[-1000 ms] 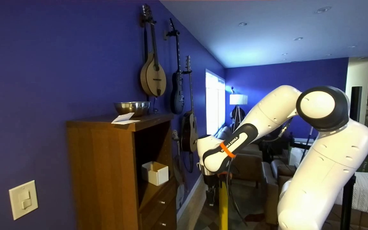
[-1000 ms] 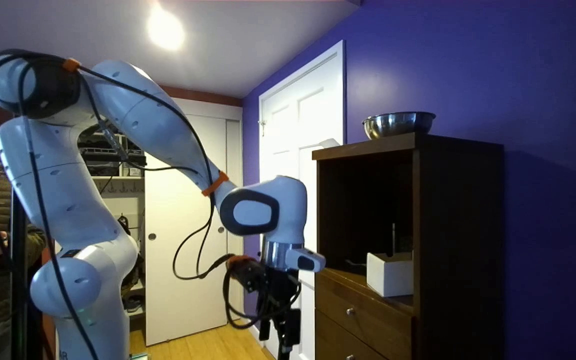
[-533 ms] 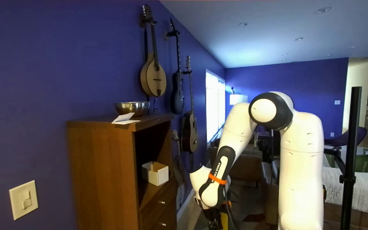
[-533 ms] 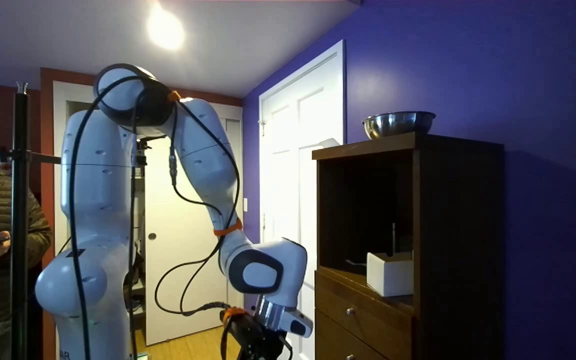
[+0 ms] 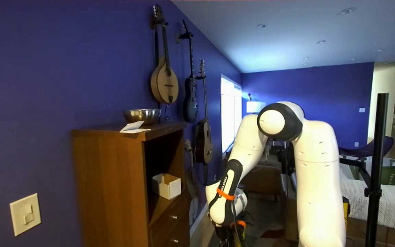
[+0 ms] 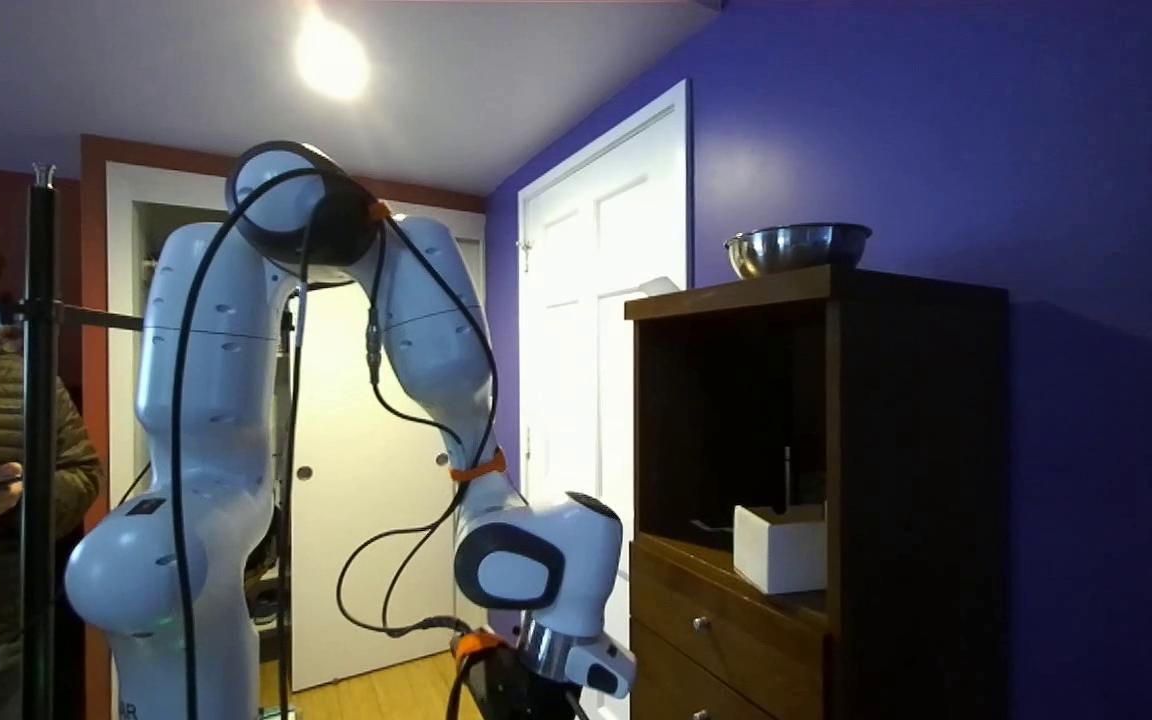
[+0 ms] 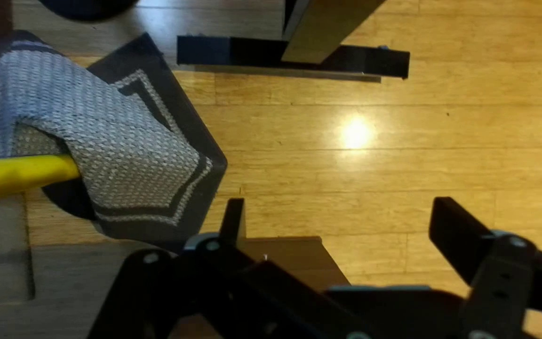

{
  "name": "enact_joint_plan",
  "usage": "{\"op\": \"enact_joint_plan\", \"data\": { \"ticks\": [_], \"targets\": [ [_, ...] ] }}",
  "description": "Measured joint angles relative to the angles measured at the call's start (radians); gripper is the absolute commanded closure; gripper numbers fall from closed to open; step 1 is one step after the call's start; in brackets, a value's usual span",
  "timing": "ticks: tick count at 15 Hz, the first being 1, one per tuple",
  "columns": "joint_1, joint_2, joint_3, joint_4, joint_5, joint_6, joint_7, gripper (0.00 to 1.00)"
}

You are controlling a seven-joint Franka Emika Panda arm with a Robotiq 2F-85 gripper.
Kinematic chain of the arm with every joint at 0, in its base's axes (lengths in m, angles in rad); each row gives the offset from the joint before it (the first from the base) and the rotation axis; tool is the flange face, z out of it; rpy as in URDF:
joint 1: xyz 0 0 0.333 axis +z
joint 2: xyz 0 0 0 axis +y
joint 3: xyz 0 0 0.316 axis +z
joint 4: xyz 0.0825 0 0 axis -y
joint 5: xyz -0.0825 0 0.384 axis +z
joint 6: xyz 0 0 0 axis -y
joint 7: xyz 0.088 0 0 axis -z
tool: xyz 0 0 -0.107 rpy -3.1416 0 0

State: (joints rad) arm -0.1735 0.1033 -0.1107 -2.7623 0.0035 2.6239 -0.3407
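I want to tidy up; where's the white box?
Right of centre in an exterior view, the white box sits in the open compartment of the cabinet, above the drawers.

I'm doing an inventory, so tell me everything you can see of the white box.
The white box looks like cardboard: open-topped and plain-sided, the visible inside tan. It stands upright on the floor of an open compartment in the brown cabinet, near the front edge. The hand is apart from it. Whether the box holds anything is unclear.

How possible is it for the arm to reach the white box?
Probably yes: the cabinet is open in front of the white box; the claw, open but lower, would need raising.
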Motion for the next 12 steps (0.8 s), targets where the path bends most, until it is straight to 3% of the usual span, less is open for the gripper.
{"op": "enact_joint_plan", "data": {
  "ticks": [2,4,6,9,12],
  "targets": [
    [-0.106,0.061,0.110,-0.004,0.165,0.098,-0.100,0.00],
    [-0.132,0.152,0.165,-0.005,0.320,0.219,-0.201,0.00],
    [-0.169,0.258,0.264,0.001,0.450,0.356,-0.278,0.00],
    [-0.195,0.430,0.387,0.020,0.505,0.599,-0.293,0.00],
    [-0.149,0.601,0.399,0.050,0.504,0.843,-0.288,0.00]
  ]
}}
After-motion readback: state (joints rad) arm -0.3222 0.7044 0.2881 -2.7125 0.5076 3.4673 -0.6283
